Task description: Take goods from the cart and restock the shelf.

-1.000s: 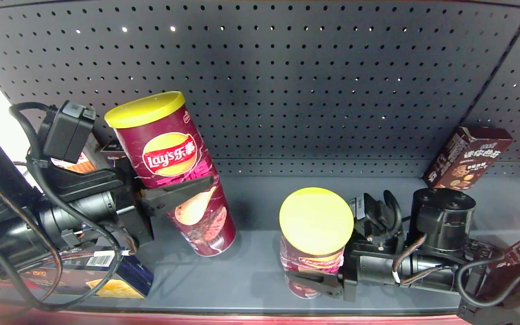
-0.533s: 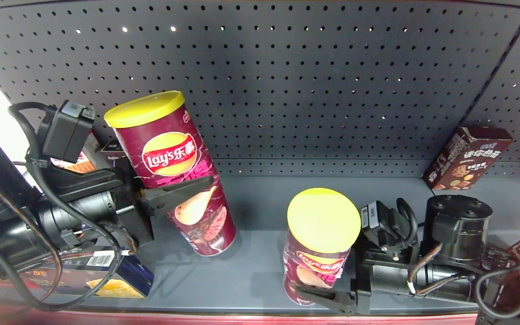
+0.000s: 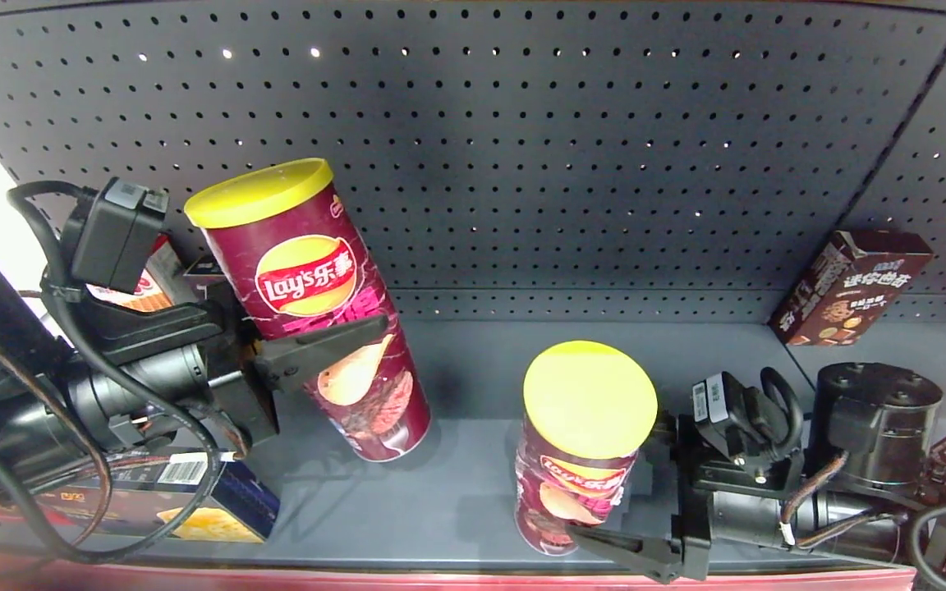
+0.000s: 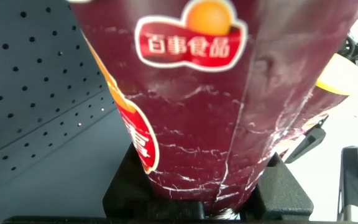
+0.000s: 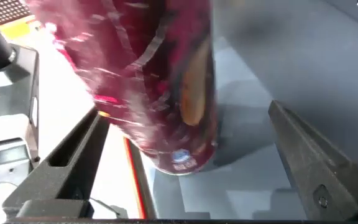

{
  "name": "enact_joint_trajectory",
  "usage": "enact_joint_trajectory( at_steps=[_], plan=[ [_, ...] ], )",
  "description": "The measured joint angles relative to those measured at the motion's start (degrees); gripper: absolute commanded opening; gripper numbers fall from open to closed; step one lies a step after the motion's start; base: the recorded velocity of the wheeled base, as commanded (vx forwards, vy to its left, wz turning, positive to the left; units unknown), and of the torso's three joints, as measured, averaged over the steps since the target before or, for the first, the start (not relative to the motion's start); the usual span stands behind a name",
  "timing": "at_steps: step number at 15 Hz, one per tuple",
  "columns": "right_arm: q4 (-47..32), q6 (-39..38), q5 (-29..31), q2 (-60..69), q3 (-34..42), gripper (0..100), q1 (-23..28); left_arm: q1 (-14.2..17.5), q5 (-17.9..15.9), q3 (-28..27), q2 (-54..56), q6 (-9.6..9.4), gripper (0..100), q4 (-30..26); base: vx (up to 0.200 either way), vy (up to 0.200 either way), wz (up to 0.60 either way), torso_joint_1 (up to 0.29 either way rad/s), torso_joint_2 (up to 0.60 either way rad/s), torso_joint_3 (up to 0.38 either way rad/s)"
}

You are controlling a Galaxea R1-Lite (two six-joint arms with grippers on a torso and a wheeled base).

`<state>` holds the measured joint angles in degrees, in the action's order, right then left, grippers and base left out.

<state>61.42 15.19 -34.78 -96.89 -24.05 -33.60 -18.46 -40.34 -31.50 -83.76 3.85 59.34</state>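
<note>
Two tall round chip cans are smooth dark red card with flat yellow lids. The left gripper (image 3: pixel 321 341) squeezes the tilted can (image 3: pixel 300 279) at the left side of the grey metal shelf (image 3: pixel 473 492). The upright can (image 3: pixel 588 402) stands near the shelf's front edge, and the right gripper (image 5: pixel 185 118) is spread wide around it.

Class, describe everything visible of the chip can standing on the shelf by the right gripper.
The chip can is a tall maroon tube, seemingly cardboard, with a yellow lid and a red-and-yellow logo. It stands upright, closed, near the front edge of the grey shelf. The open right gripper has a finger on each side, apparently not touching.
</note>
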Motion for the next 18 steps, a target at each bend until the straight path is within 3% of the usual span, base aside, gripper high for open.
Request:
enact_joint_trajectory(
  at_steps=[10, 15, 18],
  plan=[
    [-0.52, -0.02, 0.51, 4.45, 0.79, 100, 0.80, 0.00, 0.00, 0.28, 0.00, 0.00, 0, 0.22, 0.000, 0.000, 0.00, 0.000, 0.00, 0.000],
    [-3.17, -0.35, 6.18, 17.94, 5.29, 100, 1.49, 0.00, 0.00, 0.00, 0.00, 0.00, 0, 0.24, 0.000, 0.000, 0.00, 0.000, 0.00, 0.000],
    [-12.29, -0.90, 11.79, 30.22, 8.62, 100, 1.52, -0.09, -0.02, -0.28, 0.00, 0.00, 0, 0.18, 0.000, 0.000, 0.00, 0.000, 0.00, 0.000]
  ],
)
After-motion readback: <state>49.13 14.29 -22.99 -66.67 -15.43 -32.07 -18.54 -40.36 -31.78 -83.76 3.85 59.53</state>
